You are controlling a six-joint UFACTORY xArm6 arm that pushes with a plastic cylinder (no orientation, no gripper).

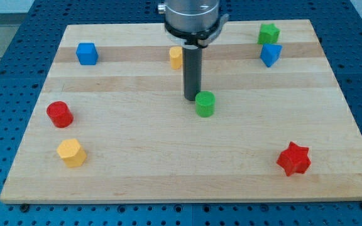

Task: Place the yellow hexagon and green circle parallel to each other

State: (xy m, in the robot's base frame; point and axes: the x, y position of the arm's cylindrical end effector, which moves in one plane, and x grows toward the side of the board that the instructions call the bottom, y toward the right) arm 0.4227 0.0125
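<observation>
Resting just left of the green circle near the desk centre, my tip seems to touch it. The end effector is a plain rod without jaws. The yellow hexagon lies well apart, lower left.

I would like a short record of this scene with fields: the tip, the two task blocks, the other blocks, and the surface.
tip: my tip is at the upper left edge of the green circle, seemingly touching it
green circle: near the board's middle
yellow hexagon: lower left, far from the green circle
other blocks: blue cube, yellow cylinder, green star, blue triangle, red cylinder, red star
surface: wooden board
</observation>
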